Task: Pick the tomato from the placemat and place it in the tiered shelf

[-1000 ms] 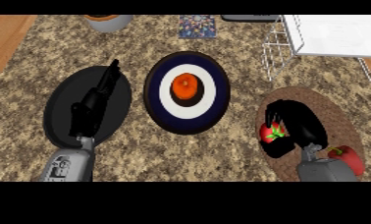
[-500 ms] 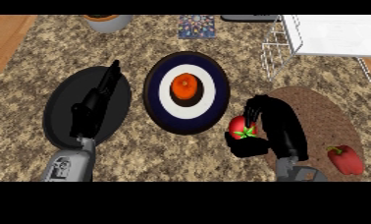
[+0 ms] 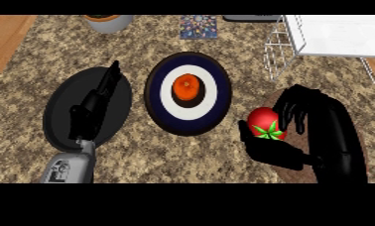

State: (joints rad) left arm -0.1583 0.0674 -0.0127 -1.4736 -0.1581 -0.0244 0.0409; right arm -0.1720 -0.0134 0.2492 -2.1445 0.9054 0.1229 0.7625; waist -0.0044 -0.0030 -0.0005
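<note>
The glossy red tomato, topped by a green star-shaped calyx, sits clasped in the black right hand, fingers and thumb curled round it, above the brown oval placemat's left edge; hand and arm hide most of the mat. The white wire tiered shelf is cut off at upper right. The left hand lies relaxed, fingers straight, over a dark round plate on the speckled stone table.

A red tomato with a green star-shaped top is seen; the surface is speckled brown.

Speckled stone counter, glossy tomato, wire shelf
</note>
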